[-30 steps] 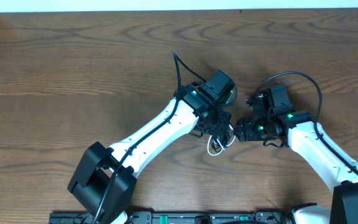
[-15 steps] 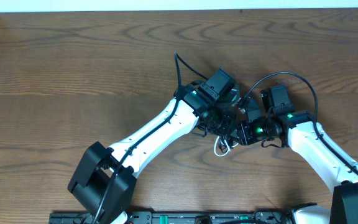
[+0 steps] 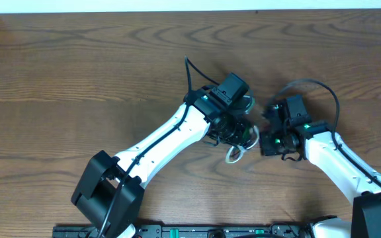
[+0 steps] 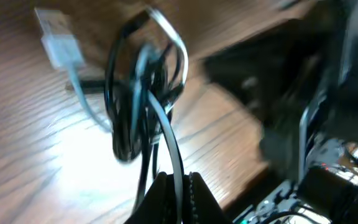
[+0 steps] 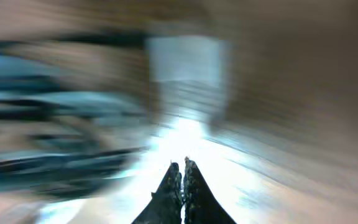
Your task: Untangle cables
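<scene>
The cables hang as one tangled bunch in the left wrist view: the black cable (image 4: 118, 118) loops around the white cable (image 4: 171, 140), whose white plug (image 4: 57, 41) lies on the wood. My left gripper (image 4: 180, 178) is shut on the white cable. Overhead, the left gripper (image 3: 237, 132) sits over the tangle, and a white loop (image 3: 233, 156) pokes out below it. My right gripper (image 3: 262, 140) is just right of the tangle. Its view is motion-blurred: the right gripper (image 5: 183, 163) is shut with nothing visible between its fingers, and blurred cords (image 5: 55, 112) streak past on the left.
The wooden table (image 3: 78, 73) stretches around both arms. A thick black arm cord (image 3: 190, 73) rises behind the left wrist, and another (image 3: 323, 89) arcs over the right wrist. The two wrists are very close together.
The right gripper has gone from open to shut. It pushed in towards the tangle, then pulled back a little to the right. The white loop shifted slightly.
</scene>
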`<state>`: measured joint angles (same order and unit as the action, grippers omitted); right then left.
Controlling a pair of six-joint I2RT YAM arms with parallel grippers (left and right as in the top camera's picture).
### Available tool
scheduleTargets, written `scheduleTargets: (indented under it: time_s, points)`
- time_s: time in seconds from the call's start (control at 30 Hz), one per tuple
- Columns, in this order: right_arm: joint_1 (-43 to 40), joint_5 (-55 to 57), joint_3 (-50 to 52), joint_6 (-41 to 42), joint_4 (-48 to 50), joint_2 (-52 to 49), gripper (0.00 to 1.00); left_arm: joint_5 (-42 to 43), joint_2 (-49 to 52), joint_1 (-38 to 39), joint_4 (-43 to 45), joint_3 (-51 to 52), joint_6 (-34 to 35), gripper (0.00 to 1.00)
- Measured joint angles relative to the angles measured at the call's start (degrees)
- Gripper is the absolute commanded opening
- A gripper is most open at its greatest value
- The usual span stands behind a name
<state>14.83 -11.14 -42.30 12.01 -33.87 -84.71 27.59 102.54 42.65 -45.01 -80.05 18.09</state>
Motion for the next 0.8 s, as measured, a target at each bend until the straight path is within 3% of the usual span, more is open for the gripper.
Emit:
scheduleTargets:
  time_s: [0.1,0.23,0.3,0.4,0.6,0.7,0.8]
  points:
    - [-0.02,10.4,2.05,9.4,-2.82,0.0,0.01,-2.23,-0.02,-1.51,-2.19,0.0,-0.09,0.07]
    - [-0.02,15.39,3.54,14.91,-2.1,0.0,0.02,-3.61,-0.04,-3.21,-2.71,0.0,-0.15,0.07]
    - [-0.04,14.78,3.85,15.5,-0.13,0.0,0.15,-3.93,-0.04,-3.63,-2.71,0.0,-0.15,0.07]
    - [-0.24,4.59,3.85,8.66,5.9,0.0,0.26,-3.96,-0.04,-3.58,-2.75,0.0,-0.13,0.08]
    - [-0.24,-19.67,3.87,-3.43,13.33,0.0,0.33,-3.82,-0.04,-3.43,-2.73,0.0,-0.15,0.07]
    - [-0.24,-25.44,3.87,-5.35,15.41,0.0,0.41,-2.89,-0.04,-3.43,-2.73,0.0,-0.15,0.07]
    - [-0.24,-28.74,3.87,-6.62,15.91,-0.02,0.41,-0.98,-0.04,-3.43,-2.75,0.0,-0.15,0.08]
